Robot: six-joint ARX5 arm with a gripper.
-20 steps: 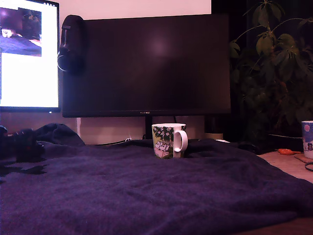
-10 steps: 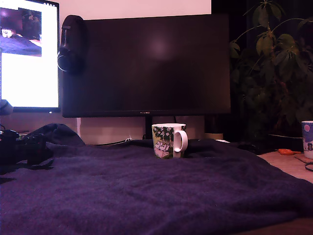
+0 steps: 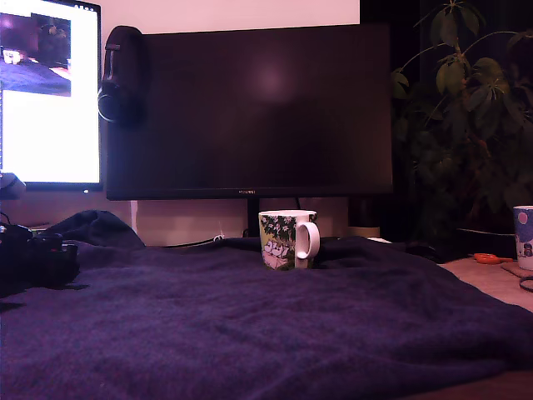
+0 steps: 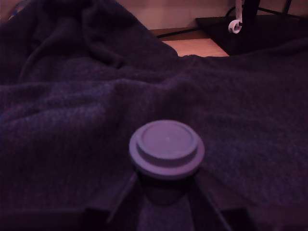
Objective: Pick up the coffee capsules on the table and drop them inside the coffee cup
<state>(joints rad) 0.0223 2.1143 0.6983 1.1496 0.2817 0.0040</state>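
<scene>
Since half a second ago the hand (image 3: 37, 258) has shifted a little toward the exterior view's right and sits slightly lower over the blanket; the mug has not moved.

One coffee capsule (image 4: 166, 149) shows in the wrist view, rim-side up, sitting between the two dark fingers (image 4: 113, 199) that run up from the camera on either side of it. They appear to be pinching its tapered body just under the flat rim, which would explain why it stands level rather than sinking into the fuzzy cloth; whether it is already lifted clear of the blanket I cannot tell. Its colour is lost in the purple light, and no second capsule is visible in either view.

The coffee cup (image 3: 288, 239), white with a green leafy print and its handle toward the exterior view's right, stands upright on the blanketed worktop (image 3: 275, 333), well apart from the hand, in front of a large dark monitor (image 3: 250, 108). Upright with its mouth open, it is ready to receive a drop from above.

At the exterior view's far right a pale blue cup (image 3: 523, 237) sits on bare wood, beside a leafy plant (image 3: 462, 108).
</scene>
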